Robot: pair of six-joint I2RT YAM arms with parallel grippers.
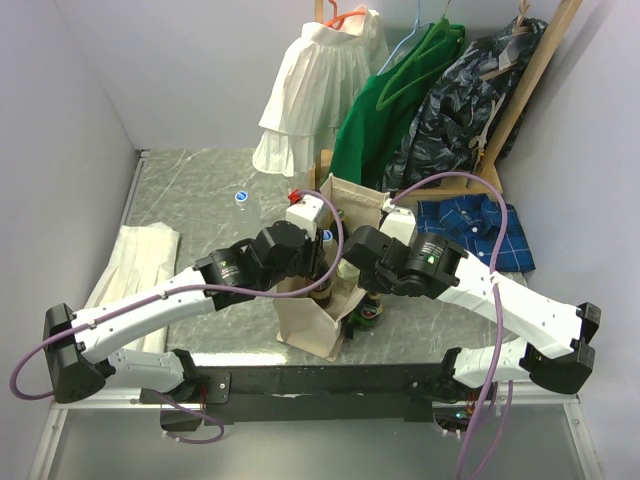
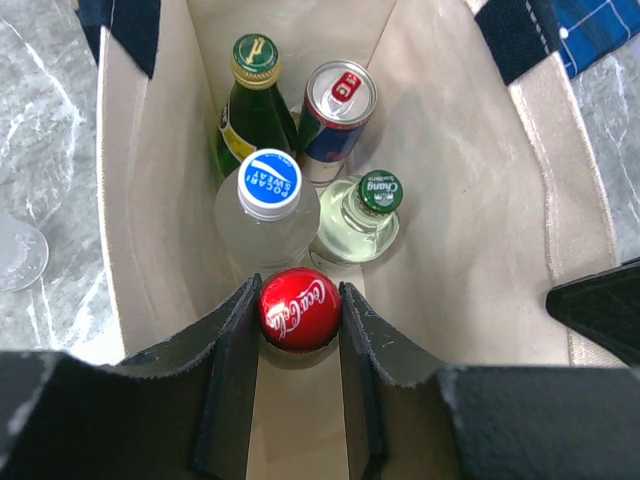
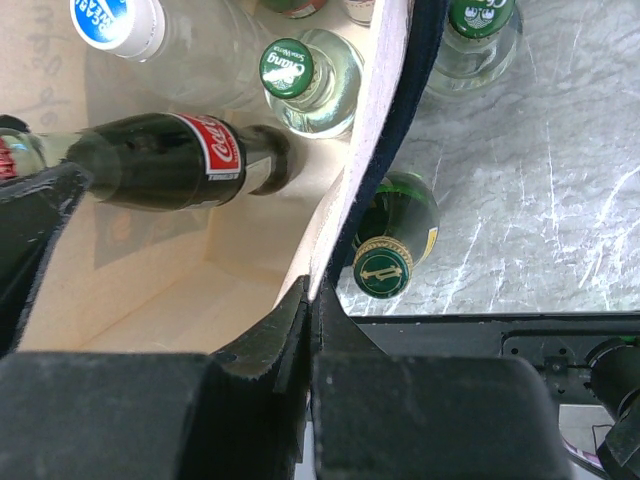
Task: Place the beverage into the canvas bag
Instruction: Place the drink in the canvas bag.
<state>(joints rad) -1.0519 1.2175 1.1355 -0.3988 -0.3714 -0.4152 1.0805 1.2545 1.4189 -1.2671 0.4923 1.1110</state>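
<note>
Canvas bag (image 2: 440, 150): was cream woven cloth, matt and slightly coarse; strap handles (image 2: 120, 25) were navy webbing.
Cola bottle (image 3: 160, 160): was dark, glossy glass; its cap (image 2: 298, 308) was shiny red-painted metal.
Drink can (image 2: 338, 105): was polished metal with a silver top.
Water bottle (image 2: 268, 215): was clear plastic with a smooth cap.
Green bottle (image 2: 250, 110): was glossy glass, green-capped.
Tabletop (image 1: 200, 190): looked like smooth grey marble, faintly reflective.
Left gripper (image 2: 297, 335): was matt black, with grainy finger faces.

Far: white dress (image 1: 320, 95), green garment (image 1: 385, 110) and dark patterned jacket (image 1: 465, 95) hang on wooden rack (image 1: 530, 80). Right: plaid shirt (image 1: 490, 232) flat on table (image 1: 190, 215). Left: folded white cloth (image 1: 135, 270). Small blue cap (image 1: 241, 198) near dress.
</note>
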